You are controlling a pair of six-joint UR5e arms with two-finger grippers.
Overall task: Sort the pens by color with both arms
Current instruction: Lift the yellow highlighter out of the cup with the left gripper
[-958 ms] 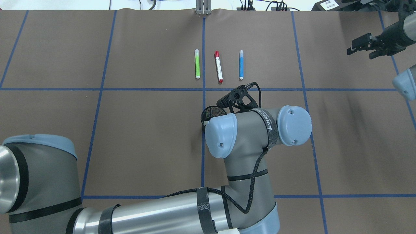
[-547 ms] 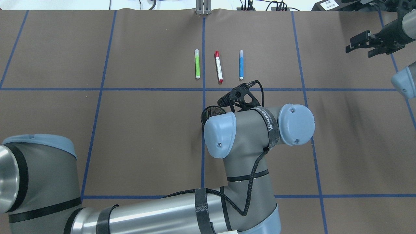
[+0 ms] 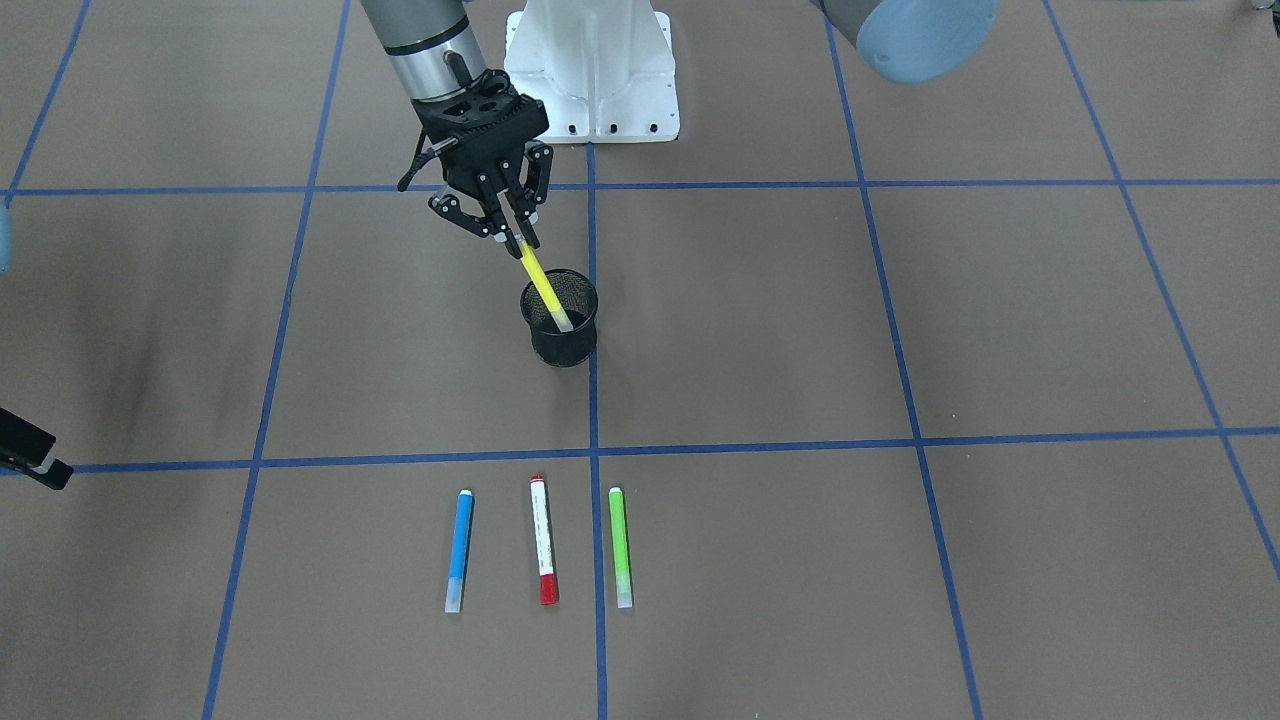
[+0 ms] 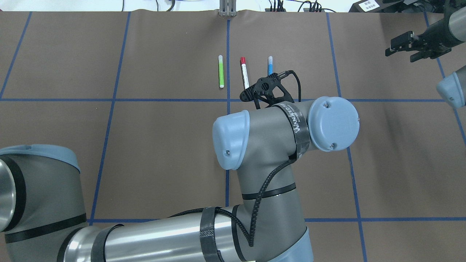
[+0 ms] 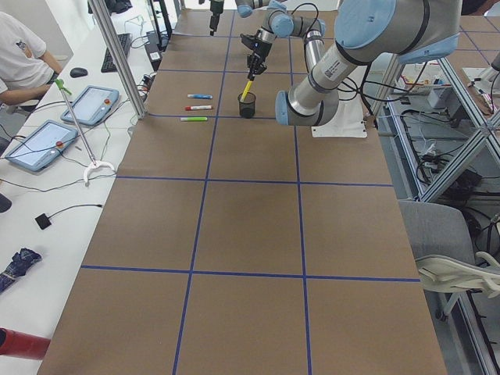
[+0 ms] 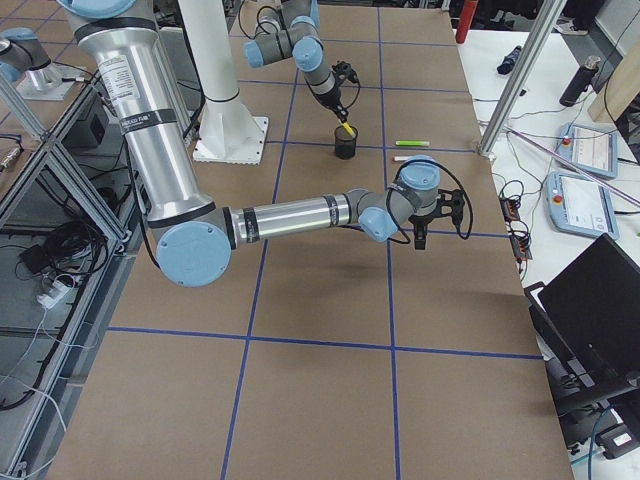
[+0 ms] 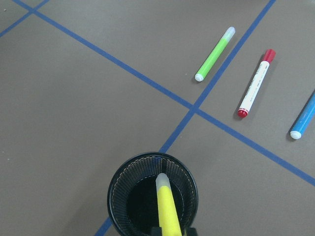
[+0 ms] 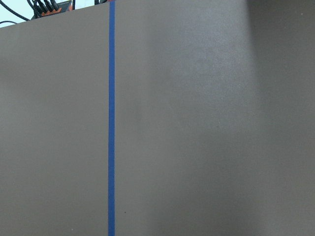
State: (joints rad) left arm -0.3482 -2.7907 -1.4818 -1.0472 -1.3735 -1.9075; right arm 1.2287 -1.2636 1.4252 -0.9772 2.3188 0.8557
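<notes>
My left gripper [image 3: 515, 238] is shut on the top of the yellow pen [image 3: 545, 290]. The pen hangs tilted, its lower end inside the black mesh cup [image 3: 562, 340]. The left wrist view looks down on the yellow pen [image 7: 167, 209] over the cup [image 7: 115, 182]. Beyond the cup three pens lie side by side: green [image 3: 620, 545], white with a red cap [image 3: 543, 540] and blue [image 3: 459, 550]. In the overhead view my left wrist hides the cup and part of the blue pen [image 4: 270, 63]. My right gripper [image 4: 404, 49] hovers open and empty at the far right.
Blue tape lines [image 3: 590, 455] divide the brown table cover into squares. The white pedestal base [image 3: 590, 70] stands behind the cup. Past the table's far edge are tablets [image 5: 43, 141], a metal post [image 5: 117, 55] and a seated person [image 5: 19, 55].
My left wrist has risen, so it now covers the cup in the overhead view. The right gripper has drifted toward the table's far edge.
</notes>
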